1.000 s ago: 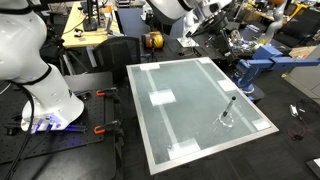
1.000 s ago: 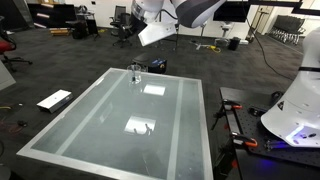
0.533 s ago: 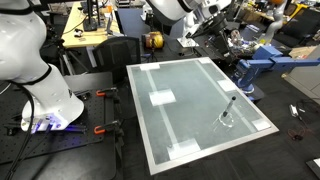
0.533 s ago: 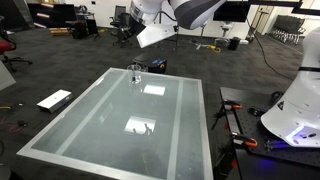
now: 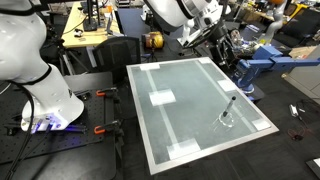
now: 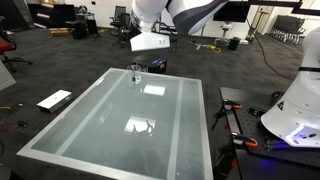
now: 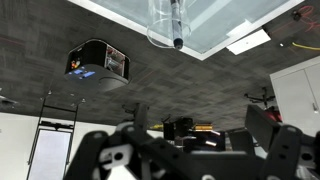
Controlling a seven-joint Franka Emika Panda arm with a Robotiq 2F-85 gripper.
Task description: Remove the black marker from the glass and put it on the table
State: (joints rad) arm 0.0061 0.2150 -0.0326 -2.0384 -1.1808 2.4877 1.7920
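Black marker (image 5: 231, 105) is in the glass (image 5: 227, 121), leaning a bit, and the glass stands near a corner of the bench (image 5: 170, 130). Wrist view shows the marker (image 7: 178, 18) poking up out of the glass (image 7: 160, 30). The gripper (image 7: 200, 128) hangs up in the air, well apart from it. Its fingers (image 7: 268, 128) are spread apart with nothing between them.

Your arm (image 6: 190, 12) hangs high at the top of both exterior views, bent over at the wrist. In the wrist view your hand (image 7: 195, 150) has its fingers (image 7: 280, 150) spread wide apart, gripping nothing.
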